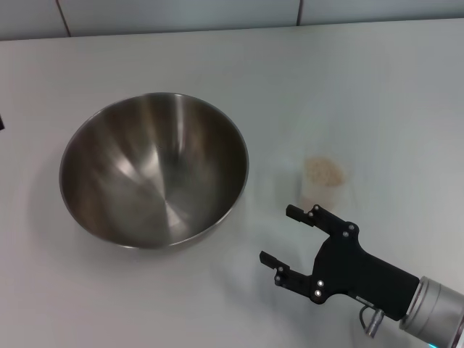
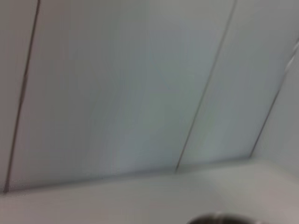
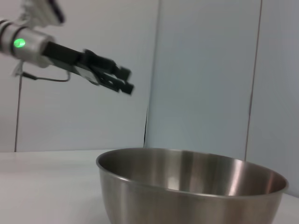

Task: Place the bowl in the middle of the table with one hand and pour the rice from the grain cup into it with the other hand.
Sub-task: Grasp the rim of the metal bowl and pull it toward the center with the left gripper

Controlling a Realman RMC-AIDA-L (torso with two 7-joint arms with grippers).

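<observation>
The steel bowl (image 1: pixel 154 169) stands upright and empty on the white table (image 1: pixel 362 87), left of centre in the head view. It also shows in the right wrist view (image 3: pixel 187 186), and its rim shows in the left wrist view (image 2: pixel 219 219). The small clear grain cup (image 1: pixel 322 190) holds rice (image 1: pixel 323 171) and stands to the right of the bowl. My right gripper (image 1: pixel 278 234) is open and empty, just in front of the cup, a short gap from it. My left gripper (image 3: pixel 125 80) shows in the right wrist view, raised in the air beyond the bowl.
A pale panelled wall (image 1: pixel 181 14) runs along the table's far edge. A small dark part (image 1: pixel 2 122) shows at the left edge of the head view.
</observation>
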